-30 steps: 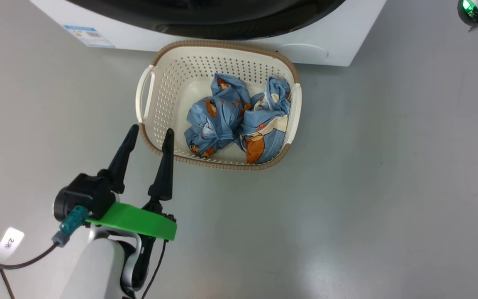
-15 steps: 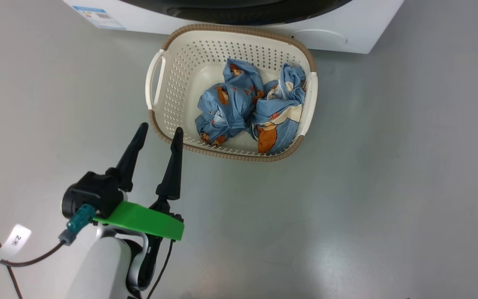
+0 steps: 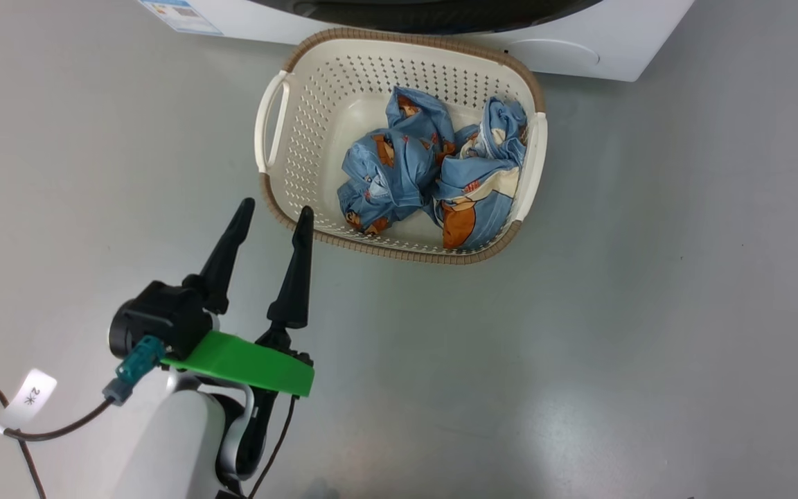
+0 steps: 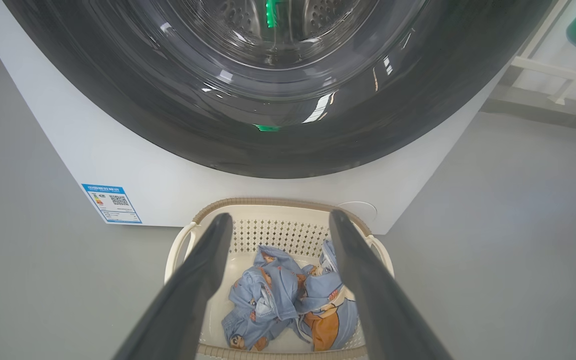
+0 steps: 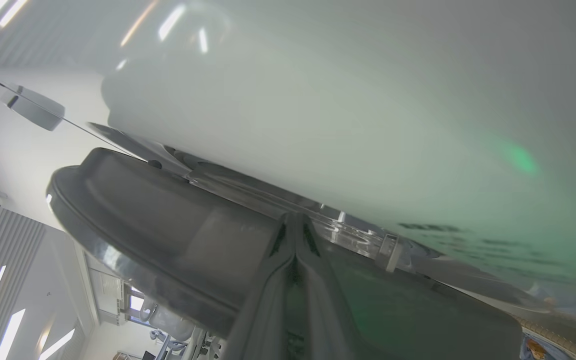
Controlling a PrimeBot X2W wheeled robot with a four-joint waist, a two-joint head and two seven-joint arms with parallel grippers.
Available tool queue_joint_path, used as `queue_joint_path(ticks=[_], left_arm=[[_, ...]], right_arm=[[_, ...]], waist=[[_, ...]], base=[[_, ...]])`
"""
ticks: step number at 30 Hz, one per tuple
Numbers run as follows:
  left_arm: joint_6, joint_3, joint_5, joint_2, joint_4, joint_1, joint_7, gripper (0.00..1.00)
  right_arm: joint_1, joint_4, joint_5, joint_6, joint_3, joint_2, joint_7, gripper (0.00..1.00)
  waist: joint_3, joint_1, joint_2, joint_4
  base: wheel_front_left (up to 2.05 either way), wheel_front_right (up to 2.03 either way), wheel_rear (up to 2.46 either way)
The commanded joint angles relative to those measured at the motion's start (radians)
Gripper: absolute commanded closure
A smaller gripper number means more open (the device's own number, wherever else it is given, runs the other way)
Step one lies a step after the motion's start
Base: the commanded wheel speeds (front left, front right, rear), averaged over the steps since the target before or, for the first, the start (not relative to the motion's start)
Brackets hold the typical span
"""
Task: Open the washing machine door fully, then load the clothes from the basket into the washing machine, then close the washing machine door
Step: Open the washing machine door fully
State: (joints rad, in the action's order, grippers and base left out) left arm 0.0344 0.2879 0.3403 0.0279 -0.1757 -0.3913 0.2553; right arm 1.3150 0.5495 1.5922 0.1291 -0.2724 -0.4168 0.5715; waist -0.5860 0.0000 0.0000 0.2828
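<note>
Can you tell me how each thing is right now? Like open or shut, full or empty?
Door, partly open.
Basket, upright, not empty.
Clothes, crumpled in the basket, not yet loaded.
Left gripper, open, empty.
Right gripper, shut, tips at the door's edge.

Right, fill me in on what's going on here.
The robot is at the opening step. Its right gripper, shut, is at the black rim of the washing machine door. Its left gripper hangs open and empty by the basket. The clothes lie in it, on the floor before the washing machine.
</note>
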Motion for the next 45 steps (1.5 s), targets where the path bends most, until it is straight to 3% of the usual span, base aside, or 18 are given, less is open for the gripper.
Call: queue_joint_path(ticks=[1, 17, 45], left_arm=[[-0.008, -0.026, 0.007, 0.022, 0.027, -0.012, 0.006, 0.0], [-0.004, -0.044, -0.011, 0.022, 0.02, -0.019, 0.006, 0.0], [0.012, -0.099, -0.059, 0.022, -0.006, 0.089, 0.006, 0.0]], right_arm=[[0.011, -0.031, -0.019, 0.002, -0.007, 0.022, 0.003, 1.0], [-0.063, -0.083, -0.048, 0.002, -0.082, 0.041, 0.04, 1.0], [-0.28, -0.162, -0.023, 0.002, -0.161, 0.075, 0.058, 1.0]], waist=[[-0.004, 0.0, 0.0, 0.001], [0.02, 0.0, 0.0, -0.031], [0.2, 0.0, 0.0, -0.055]], base=[[0.0, 0.0, 0.0], [0.0, 0.0, 0.0], [0.0, 0.0, 0.0]])
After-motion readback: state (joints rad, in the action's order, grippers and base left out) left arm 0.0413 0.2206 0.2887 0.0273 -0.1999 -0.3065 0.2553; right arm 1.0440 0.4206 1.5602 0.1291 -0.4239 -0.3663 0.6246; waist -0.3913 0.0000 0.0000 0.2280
